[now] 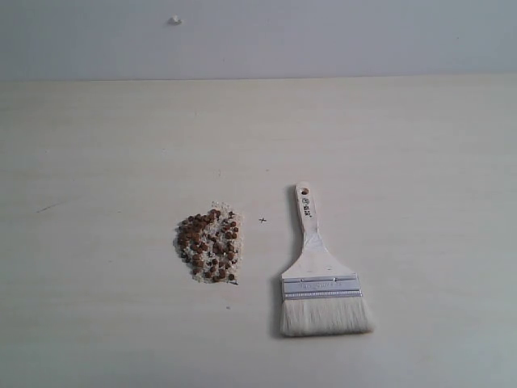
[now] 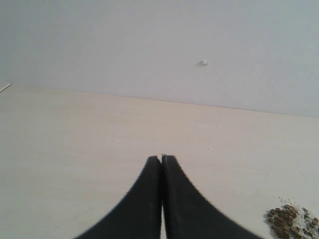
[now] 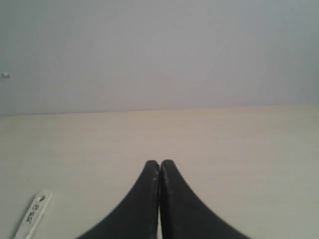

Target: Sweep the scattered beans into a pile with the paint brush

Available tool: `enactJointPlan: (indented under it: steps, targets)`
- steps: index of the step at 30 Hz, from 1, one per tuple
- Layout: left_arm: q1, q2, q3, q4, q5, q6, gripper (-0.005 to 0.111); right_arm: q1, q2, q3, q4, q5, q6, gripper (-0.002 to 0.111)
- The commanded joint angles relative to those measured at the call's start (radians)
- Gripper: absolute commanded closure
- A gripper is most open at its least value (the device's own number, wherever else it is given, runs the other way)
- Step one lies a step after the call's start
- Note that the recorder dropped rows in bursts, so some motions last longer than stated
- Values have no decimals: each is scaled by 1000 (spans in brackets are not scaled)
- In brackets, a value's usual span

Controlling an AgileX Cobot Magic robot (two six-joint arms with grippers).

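The beans (image 1: 208,245) lie bunched in one patch on the pale table, reddish-brown and mixed with off-white crumbs. Just right of them the paint brush (image 1: 317,272) lies flat, its holed handle end pointing away and its cream bristles (image 1: 325,314) toward the near edge. Neither gripper shows in the exterior view. In the left wrist view my left gripper (image 2: 161,158) is shut with nothing in it, and the beans (image 2: 290,222) sit off to one side of it. My right gripper (image 3: 159,163) is shut and empty too, with the brush's handle end (image 3: 34,213) showing beside it.
The table's far edge (image 1: 258,78) meets a plain grey wall carrying a small white knob (image 1: 175,20). A tiny dark cross mark (image 1: 262,219) sits between the beans and the brush handle.
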Motion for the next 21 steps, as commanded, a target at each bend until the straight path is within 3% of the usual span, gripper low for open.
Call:
enactJointPlan:
  steps: [1,21]
  targets:
    - [-5,-7,2,-1,1,-5,107,-6,-5,61,39,-15,-2,108]
    - [-5,-7,2,-1,1,-5,107,-6,-5,117,36,-11,-4,108]
